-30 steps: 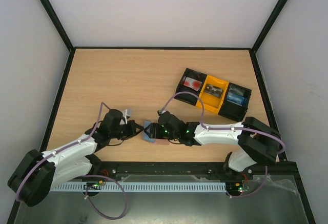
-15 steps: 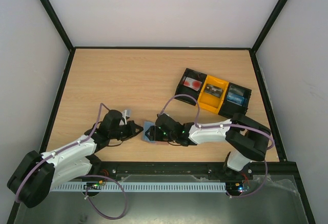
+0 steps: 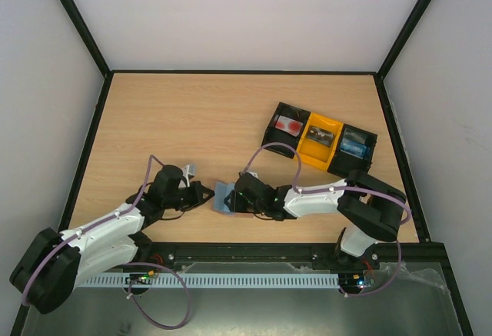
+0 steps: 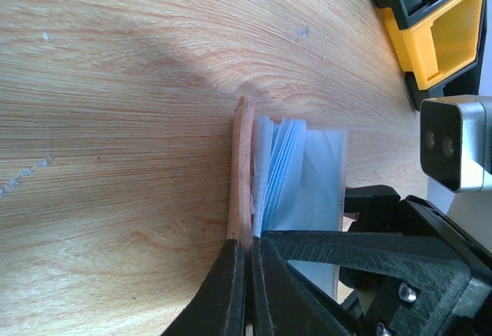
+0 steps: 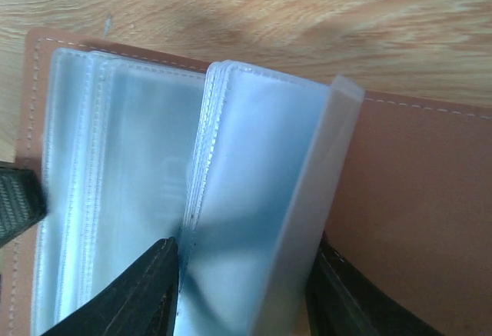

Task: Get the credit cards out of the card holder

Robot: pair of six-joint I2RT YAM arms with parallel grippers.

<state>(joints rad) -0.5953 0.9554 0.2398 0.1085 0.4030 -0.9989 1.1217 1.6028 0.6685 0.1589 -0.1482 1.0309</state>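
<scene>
Left hand (image 4: 247, 250) is pinching the brown cover edge of the card holder (image 4: 244, 159), which is lying open on the table (image 3: 192, 121), low centre of the top view. Right hand (image 5: 242, 274) is straddling its clear sleeves (image 5: 254, 182); can't tell if it's clamping. Tray (image 3: 315, 156) is sitting further back, right of centre.

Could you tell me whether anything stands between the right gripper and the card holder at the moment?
Nothing visible does. The right gripper straddles a bundle of clear sleeves inside the open card holder, and the left gripper is shut on its brown cover. Whether the right one grips is unclear.
</scene>
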